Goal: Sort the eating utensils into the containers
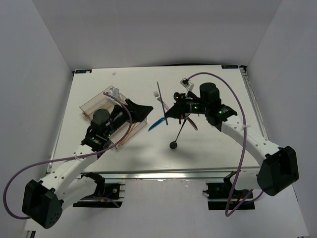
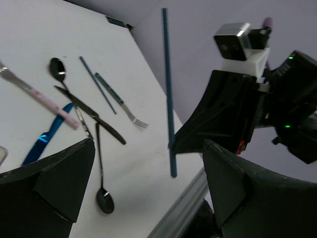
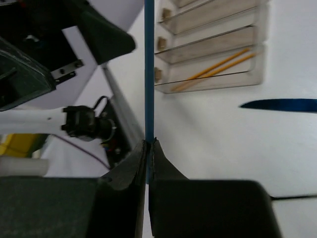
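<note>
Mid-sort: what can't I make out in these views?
- Top view: the left arm covers most of the tray, so its contents are hidden.
- Right wrist: the top edge cuts off the tray's far compartments and the end of the blue stick.
- Top view: the right pincer overlaps the utensil pile.

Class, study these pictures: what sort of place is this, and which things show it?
Probably a robot lab test cell, not a kitchen: two robot arms bolted to a white table, plain white walls around it, loose cutlery near a clear tray.
</note>
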